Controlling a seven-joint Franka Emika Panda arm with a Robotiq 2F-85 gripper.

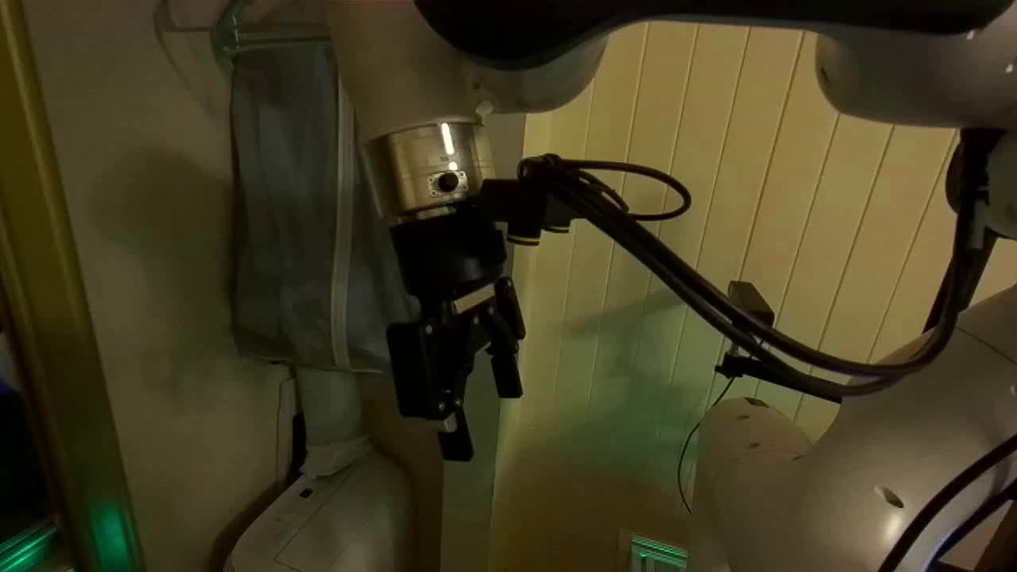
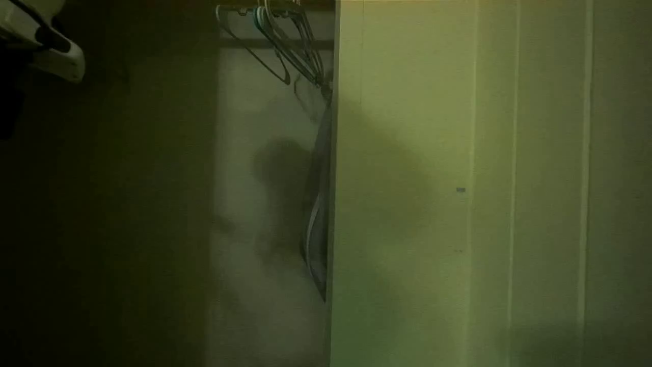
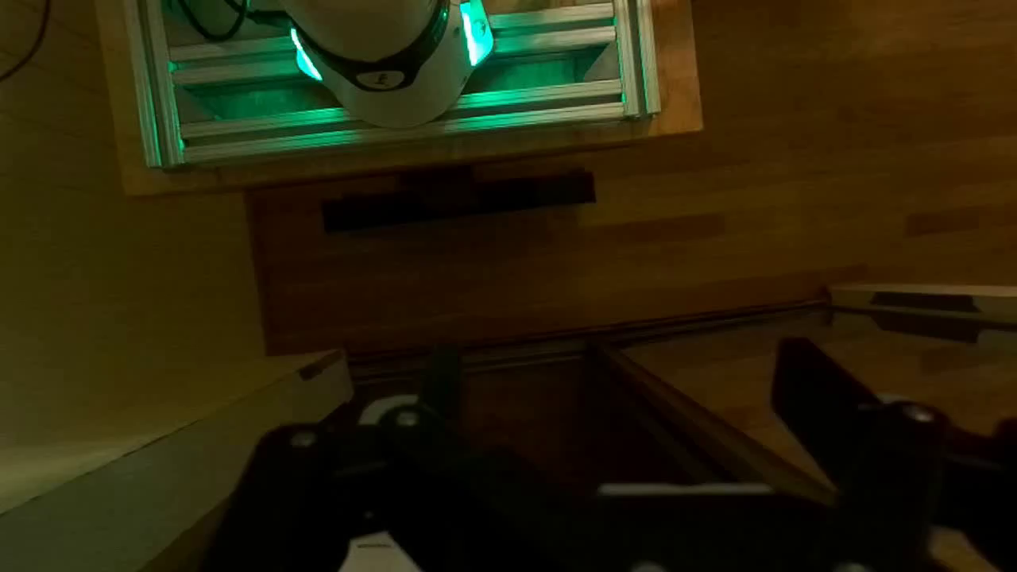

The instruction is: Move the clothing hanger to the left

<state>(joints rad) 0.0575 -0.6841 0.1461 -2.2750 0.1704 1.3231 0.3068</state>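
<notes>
In an exterior view, my gripper (image 1: 482,413) points down, spread wide. The clothing hanger (image 1: 278,40) sits well above it, apart from it and off to the view's left, a long grey garment (image 1: 286,206) hanging beneath, partly hidden behind my arm (image 1: 413,71).

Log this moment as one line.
gripper: open, holding nothing | clothing hanger: ungripped, at top of an exterior view | grey garment: hanging below hanger
</notes>
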